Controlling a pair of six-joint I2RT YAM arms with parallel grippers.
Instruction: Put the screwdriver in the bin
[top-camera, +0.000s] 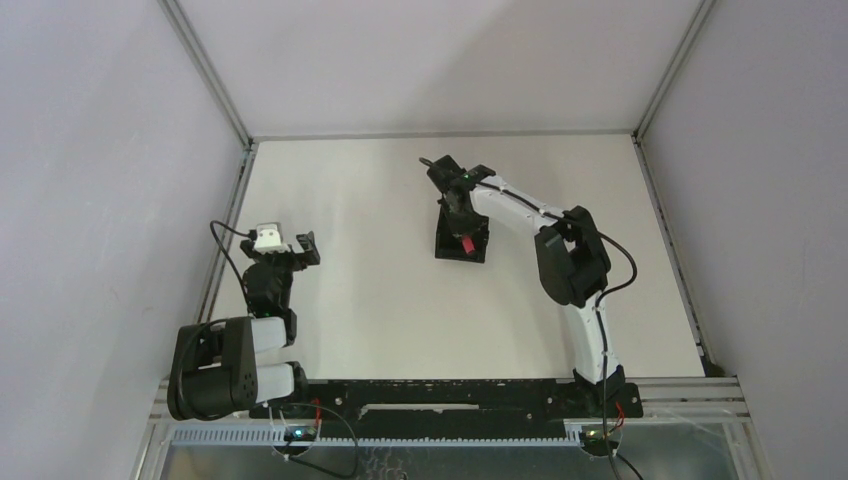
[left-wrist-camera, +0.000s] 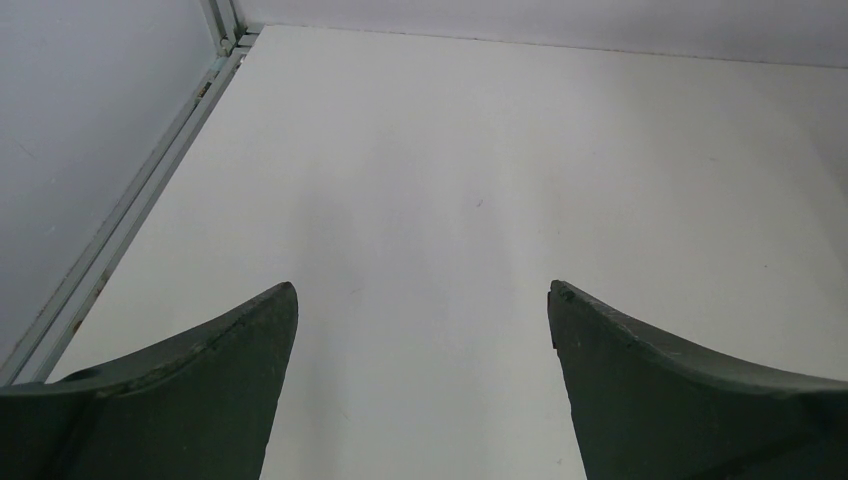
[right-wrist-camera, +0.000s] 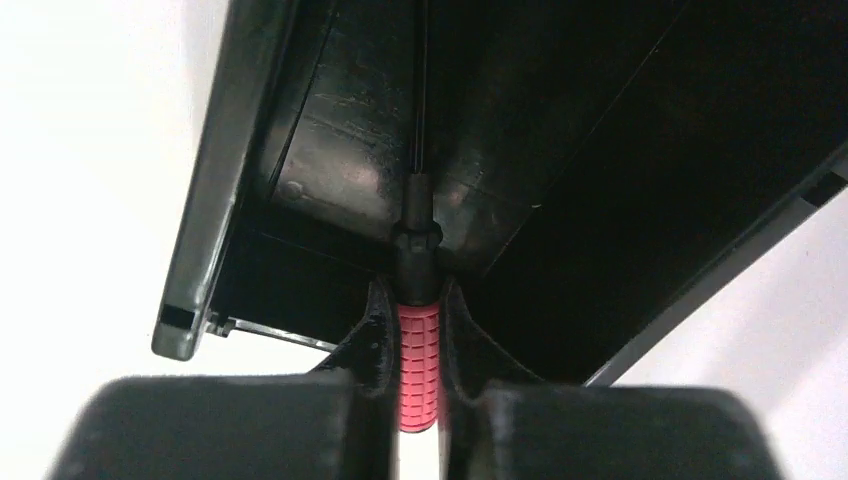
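now: right gripper (right-wrist-camera: 412, 300) pinched tight on the screwdriver (right-wrist-camera: 418, 365), red handle squeezed between both fingers, black shaft pointing down into the bin (right-wrist-camera: 230, 170), close to its left wall; whether the tip touches the floor inside i cannot tell. top view: right arm stretched out over the bin, which sits on the table (top-camera: 380, 300) toward the far middle, tool held over its opening. left gripper (left-wrist-camera: 422, 295) hangs spread wide over the table near the left edge, nothing between its fingers, well apart from the bin.
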